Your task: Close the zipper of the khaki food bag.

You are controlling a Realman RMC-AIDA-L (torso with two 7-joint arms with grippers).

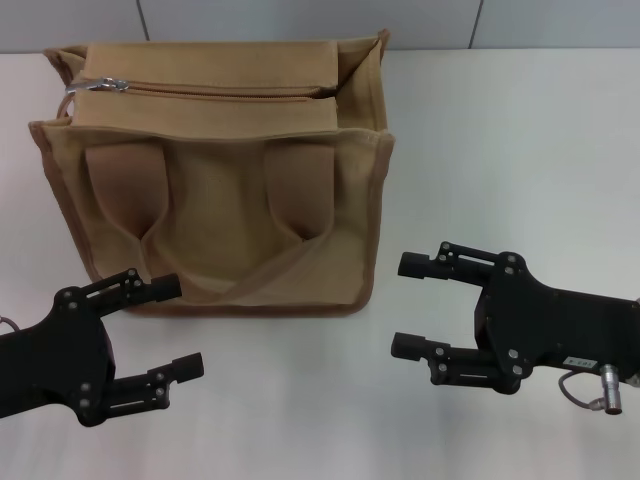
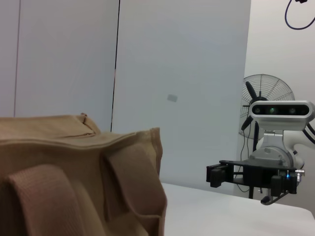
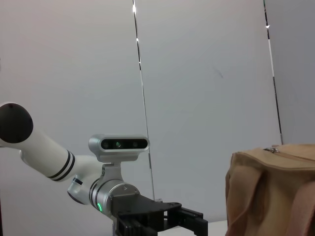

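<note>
A tan bag is seen standing upright on a white table, toward the robot's left, with its looped handle facing the robot. The zipper is shown running along the bag's top, its silver pull lying at the left end. Whether the teeth are meshed cannot be told from these views, so the closing is judged as not yet begun. The bag is untouched: the left gripper is held low, just in front of the bag's left corner, fingers spread and empty. The right gripper is held beside the bag's right front corner, likewise spread and empty. The canvas appears soft, slightly sagging, edged with darker piping.
</note>
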